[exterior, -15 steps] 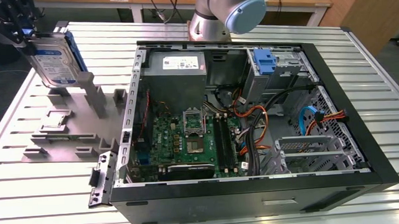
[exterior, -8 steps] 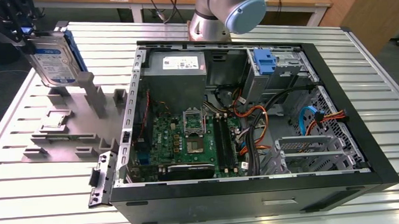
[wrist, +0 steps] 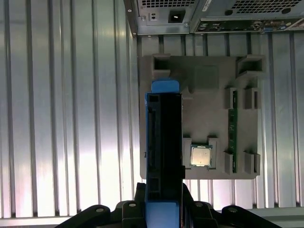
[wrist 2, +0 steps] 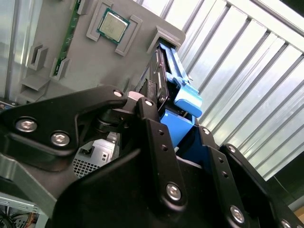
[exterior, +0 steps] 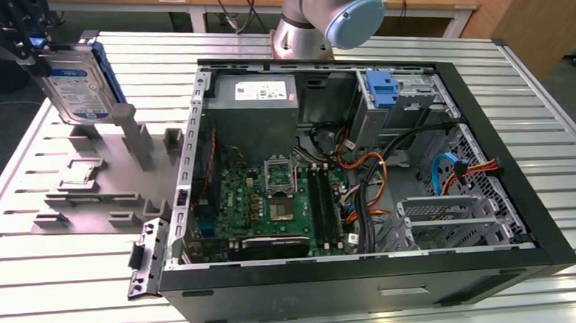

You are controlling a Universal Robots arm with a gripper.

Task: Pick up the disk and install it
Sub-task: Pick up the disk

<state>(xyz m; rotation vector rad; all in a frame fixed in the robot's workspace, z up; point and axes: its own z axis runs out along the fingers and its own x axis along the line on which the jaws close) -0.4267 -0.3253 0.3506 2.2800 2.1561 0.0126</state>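
Note:
The disk (exterior: 75, 86), a silver-grey drive with a white-and-blue label in a blue carrier, hangs upright in the air at the exterior view's upper left. My gripper (exterior: 37, 49) is shut on its upper end. The disk's lower end is down by the tops of the tall posts of the grey parts fixture (exterior: 97, 190). Both wrist views look along the disk's (wrist: 164, 142) edge, with its blue carrier (wrist 2: 183, 102) clamped between the black fingers (wrist: 137, 192) of the gripper (wrist: 164, 197). The fixture (wrist: 209, 80) lies below it.
The open computer case (exterior: 369, 273) lies on the slatted metal table (exterior: 53, 299), to the exterior view's right of the fixture. Inside are a grey power-supply box (exterior: 257, 94), an upright blue bracket (exterior: 382, 86), a green motherboard (exterior: 270, 205) and loose cables. A processor chip (wrist: 201, 156) sits on the fixture.

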